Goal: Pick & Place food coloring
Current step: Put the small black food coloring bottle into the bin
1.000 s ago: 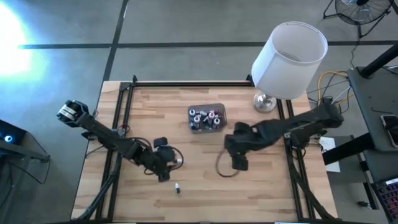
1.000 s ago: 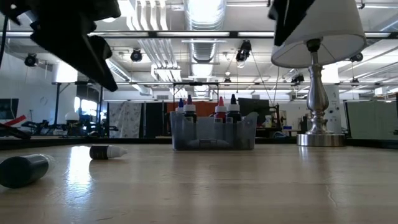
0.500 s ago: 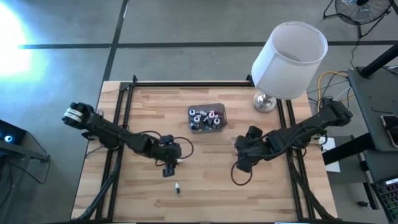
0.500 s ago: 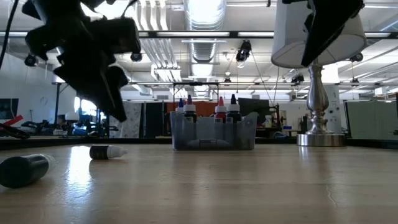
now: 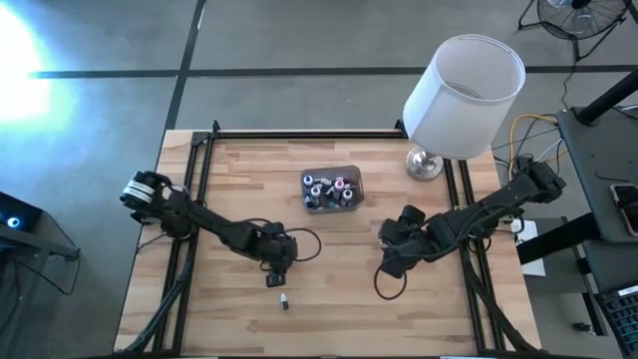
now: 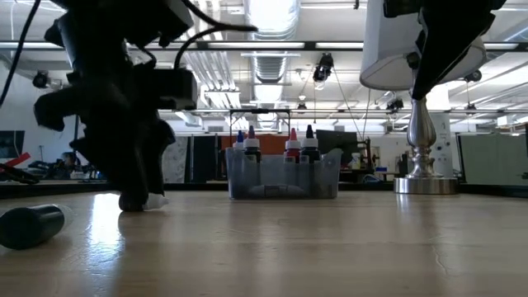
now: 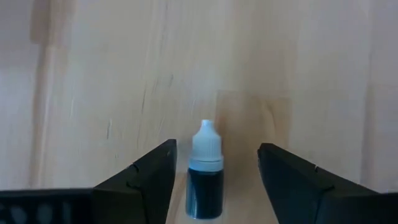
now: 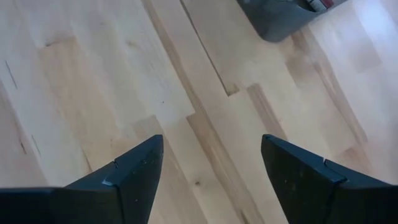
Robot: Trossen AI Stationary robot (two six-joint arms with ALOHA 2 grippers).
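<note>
One small food coloring bottle (image 7: 205, 174), dark body with a white cap, lies on its side on the wooden table. My left gripper (image 7: 216, 148) is open and low over it, one finger on each side, neither touching; the low view shows the gripper (image 6: 140, 198) down at the table with the white tip (image 6: 157, 200) poking out. A second dark bottle (image 5: 284, 301) lies on its side closer to the near edge (image 6: 31, 226). My right gripper (image 5: 389, 264) hangs open over bare table to the right (image 8: 211, 142).
A grey translucent tub (image 5: 331, 189) toward the far side holds several upright capped bottles (image 6: 285, 169). A lamp with a white shade (image 5: 464, 85) stands on a metal base (image 5: 426, 163) at the far right. Bare wood lies between the two arms.
My left gripper came almost straight down until its open fingers stand on either side of the lying bottle. My right gripper drew back toward the right and a little nearer, then stayed put. Neither bottle moved.
</note>
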